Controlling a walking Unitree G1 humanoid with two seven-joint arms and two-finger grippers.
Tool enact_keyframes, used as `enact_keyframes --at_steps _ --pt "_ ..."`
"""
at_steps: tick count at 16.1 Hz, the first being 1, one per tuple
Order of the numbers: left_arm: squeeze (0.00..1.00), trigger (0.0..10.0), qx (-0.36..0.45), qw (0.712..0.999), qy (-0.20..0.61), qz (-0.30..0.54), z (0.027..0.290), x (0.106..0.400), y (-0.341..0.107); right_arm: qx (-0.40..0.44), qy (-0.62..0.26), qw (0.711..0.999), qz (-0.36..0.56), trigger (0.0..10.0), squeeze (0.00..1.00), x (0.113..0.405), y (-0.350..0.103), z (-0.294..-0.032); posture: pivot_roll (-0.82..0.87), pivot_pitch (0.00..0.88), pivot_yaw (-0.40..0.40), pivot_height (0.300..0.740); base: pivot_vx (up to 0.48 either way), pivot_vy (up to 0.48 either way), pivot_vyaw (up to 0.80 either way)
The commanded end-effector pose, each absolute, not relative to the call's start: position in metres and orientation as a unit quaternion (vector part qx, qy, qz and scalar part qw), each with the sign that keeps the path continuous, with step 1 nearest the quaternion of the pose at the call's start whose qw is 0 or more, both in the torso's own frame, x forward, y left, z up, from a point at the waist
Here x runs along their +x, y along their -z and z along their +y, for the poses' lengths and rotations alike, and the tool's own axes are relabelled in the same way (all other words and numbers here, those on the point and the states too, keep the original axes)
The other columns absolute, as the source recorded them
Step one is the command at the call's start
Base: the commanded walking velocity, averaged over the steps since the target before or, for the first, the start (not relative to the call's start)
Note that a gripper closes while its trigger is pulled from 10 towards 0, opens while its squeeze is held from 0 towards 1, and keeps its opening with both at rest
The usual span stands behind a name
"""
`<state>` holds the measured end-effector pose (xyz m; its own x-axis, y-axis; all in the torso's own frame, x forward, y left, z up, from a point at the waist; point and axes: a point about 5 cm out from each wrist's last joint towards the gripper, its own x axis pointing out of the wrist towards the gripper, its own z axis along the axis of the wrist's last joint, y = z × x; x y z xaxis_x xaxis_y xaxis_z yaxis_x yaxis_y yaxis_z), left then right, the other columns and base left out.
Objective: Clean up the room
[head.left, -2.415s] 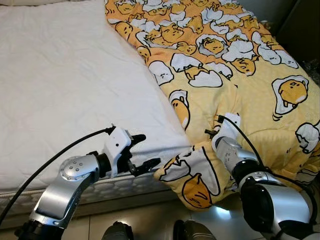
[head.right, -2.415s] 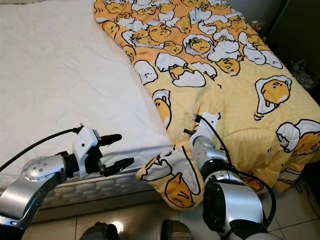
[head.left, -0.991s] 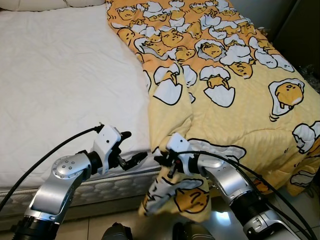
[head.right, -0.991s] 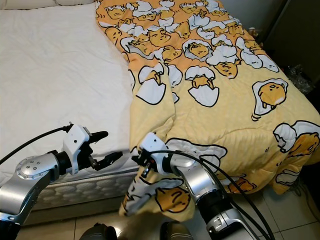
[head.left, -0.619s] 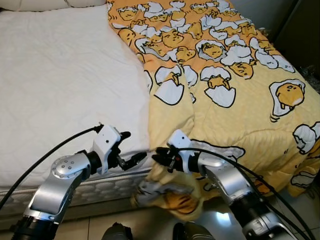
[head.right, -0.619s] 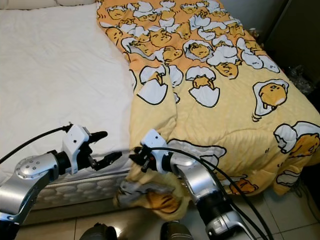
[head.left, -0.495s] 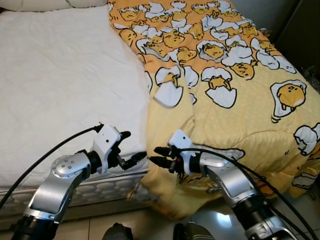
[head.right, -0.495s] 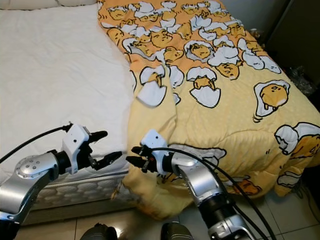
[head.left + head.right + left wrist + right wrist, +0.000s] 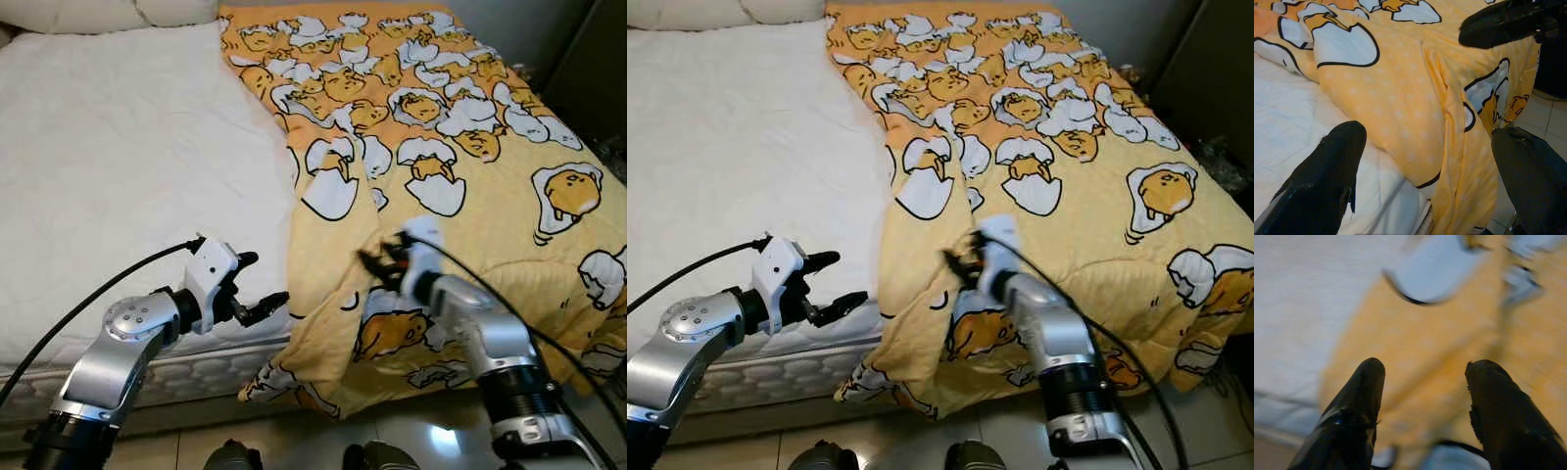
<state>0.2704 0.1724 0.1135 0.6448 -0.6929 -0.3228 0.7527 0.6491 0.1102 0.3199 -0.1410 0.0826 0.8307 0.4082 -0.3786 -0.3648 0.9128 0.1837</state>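
A yellow blanket (image 9: 460, 186) printed with egg cartoons covers the right half of the bed, and its near corner (image 9: 294, 377) hangs over the foot toward the floor. The white mattress (image 9: 118, 186) lies bare on the left. My left gripper (image 9: 265, 279) is open at the mattress's foot edge, just left of the blanket's edge and not touching it. In the left wrist view its fingers (image 9: 1327, 181) frame that yellow edge (image 9: 1449, 122). My right gripper (image 9: 373, 264) hovers open and blurred over the blanket near the foot. The right wrist view shows its fingers (image 9: 1359, 416) holding nothing.
Pale pillows (image 9: 108, 12) lie at the head of the bed. Dark furniture (image 9: 598, 59) stands along the bed's right side. Glossy tiled floor (image 9: 431, 441) runs along the foot, with my feet (image 9: 230, 455) close to the bed base.
My right gripper opened and let go of the blanket corner, which dropped over the foot of the bed. The right arm then swung right, over the blanket. The left gripper stayed put.
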Motion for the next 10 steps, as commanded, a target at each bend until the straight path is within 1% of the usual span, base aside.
enact_keyframes --at_steps 1,2,3,4,5,6,7,8,10 --pt "0.79 10.0 0.125 0.895 0.409 0.126 0.169 0.269 -0.114 0.056 -0.163 0.961 0.215 10.0 1.00 0.323 -0.077 -0.145 -0.04 0.066 0.009 0.740 0.000 0.000 0.00" --pt "0.79 10.0 0.122 0.895 0.410 0.124 0.168 0.268 -0.114 0.063 -0.120 0.965 0.226 10.0 1.00 0.326 -0.068 -0.151 -0.04 0.069 0.014 0.740 0.000 0.000 0.00" --pt "0.79 10.0 0.120 0.895 0.411 0.122 0.168 0.267 -0.115 0.065 -0.107 0.965 0.229 10.0 1.00 0.327 -0.065 -0.152 -0.04 0.070 0.017 0.740 0.000 0.000 0.00" --pt "0.78 10.0 0.114 0.896 0.413 0.118 0.166 0.265 -0.116 0.074 -0.086 0.961 0.251 10.0 0.91 0.329 -0.056 -0.151 -0.03 0.078 0.026 0.740 0.000 0.000 0.00" --pt "0.78 10.0 0.109 0.896 0.415 0.115 0.164 0.263 -0.116 0.092 -0.088 0.955 0.268 10.0 0.00 0.331 -0.049 -0.146 -0.02 0.084 0.028 0.740 0.000 0.000 0.00" --pt "0.78 10.0 0.107 0.896 0.416 0.114 0.163 0.262 -0.116 0.107 -0.093 0.952 0.271 10.0 0.00 0.332 -0.047 -0.143 -0.02 0.088 0.028 0.740 0.000 0.000 0.00" --pt "0.78 10.0 0.104 0.896 0.417 0.114 0.161 0.260 -0.117 0.142 -0.101 0.947 0.271 10.0 0.00 0.336 -0.047 -0.137 0.00 0.099 0.025 0.740 0.000 0.000 0.00" --pt "0.78 10.0 0.104 0.896 0.417 0.114 0.160 0.259 -0.117 0.155 -0.104 0.945 0.269 10.0 0.00 0.337 -0.048 -0.135 0.00 0.099 0.025 0.740 0.000 0.000 0.00" --pt "0.78 10.0 0.100 0.897 0.415 0.115 0.161 0.256 -0.117 0.161 -0.114 0.943 0.266 10.0 0.00 0.341 -0.050 -0.129 0.02 0.134 0.021 0.740 0.000 0.000 0.00"
